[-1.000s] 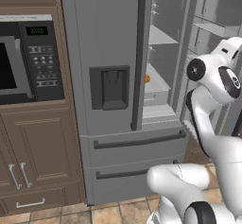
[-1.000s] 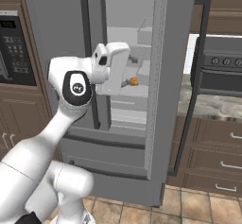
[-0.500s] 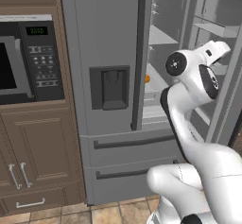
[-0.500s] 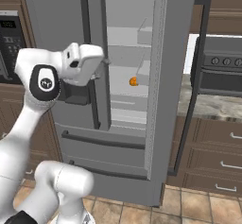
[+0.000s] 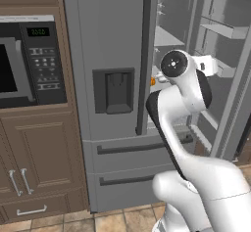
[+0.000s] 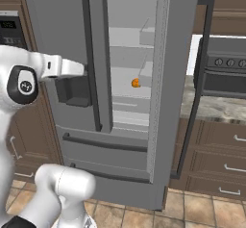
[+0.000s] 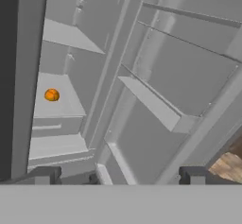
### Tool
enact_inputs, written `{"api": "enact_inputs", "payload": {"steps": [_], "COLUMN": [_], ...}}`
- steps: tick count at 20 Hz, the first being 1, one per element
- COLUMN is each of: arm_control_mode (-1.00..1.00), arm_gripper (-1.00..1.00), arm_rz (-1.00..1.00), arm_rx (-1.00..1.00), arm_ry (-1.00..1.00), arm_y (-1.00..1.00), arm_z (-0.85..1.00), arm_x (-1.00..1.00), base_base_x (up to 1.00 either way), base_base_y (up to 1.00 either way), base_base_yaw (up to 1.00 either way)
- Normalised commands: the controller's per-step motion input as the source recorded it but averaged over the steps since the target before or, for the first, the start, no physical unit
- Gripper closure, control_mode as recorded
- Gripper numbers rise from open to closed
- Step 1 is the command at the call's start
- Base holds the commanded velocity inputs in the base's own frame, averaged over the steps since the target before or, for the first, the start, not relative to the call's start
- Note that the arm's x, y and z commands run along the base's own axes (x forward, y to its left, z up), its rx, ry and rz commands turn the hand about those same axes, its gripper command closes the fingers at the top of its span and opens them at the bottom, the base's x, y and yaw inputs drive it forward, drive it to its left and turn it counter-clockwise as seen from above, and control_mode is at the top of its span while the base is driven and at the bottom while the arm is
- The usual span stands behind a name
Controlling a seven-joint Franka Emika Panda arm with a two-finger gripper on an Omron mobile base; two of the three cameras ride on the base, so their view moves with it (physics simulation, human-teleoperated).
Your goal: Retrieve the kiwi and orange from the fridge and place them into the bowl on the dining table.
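Left base view: one fridge [image 5: 117, 94], grey, French-door type. Its left door is shut, with one long dark vertical handle [image 5: 143, 59] and one dark dispenser recess [image 5: 113, 91]; its right door [image 5: 230, 74] is swung open, showing pale grey door bins. Two drawers sit below the doors, each with a dark horizontal bar. One black microwave [image 5: 27, 62] is built into the brown cabinets just left of the fridge.

Count of fruit seen: one orange [image 6: 136, 82]. It rests on a pale interior shelf of the fridge, about mid-height, near the right side of the open compartment and close to the inner edge of the open door in the right base view. In the hand view the orange [image 7: 52, 95] lies on a shelf far to the left, well apart from the jaws. In the left base view a sliver of the orange [image 5: 153, 81] shows just past the closed door's edge. It is round, so no long axis or pointing direction can be read.

One gripper [image 7: 118, 176]: two dark finger tips at the bottom of the hand view, jaws spread wide and released, nothing between them. They face the inner side of the open door, outside the fridge compartment.

One stove [image 6: 223, 73] stands right of the fridge in the right base view.
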Motion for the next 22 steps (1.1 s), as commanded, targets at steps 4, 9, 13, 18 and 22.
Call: {"api": "enact_inputs", "payload": {"steps": [4, 9, 13, 18, 22], "arm_control_mode": [-1.0, -1.0, -1.0, -1.0, -1.0], "arm_gripper": [-1.0, -1.0, -1.0, -1.0, -1.0], "arm_rz": [0.19, 0.22, 0.41, 0.41, 0.33], "arm_rx": [0.15, 0.25, 0.31, 0.2, 0.05], "arm_ry": [0.0, -0.09, -0.08, 0.0, 0.08], "arm_y": [0.39, 0.19, 0.0, 0.0, 0.0], "arm_z": [0.05, 0.0, 0.03, 0.0, 0.0], "arm_x": [0.0, 0.0, 0.0, 0.17, 0.66], "base_base_x": [0.0, 0.0, 0.0, 0.0, 0.0], "base_base_y": [0.0, 0.0, 0.0, 0.0, 0.0], "base_base_yaw": [0.0, 0.0, 0.0, 0.0, 0.0]}}
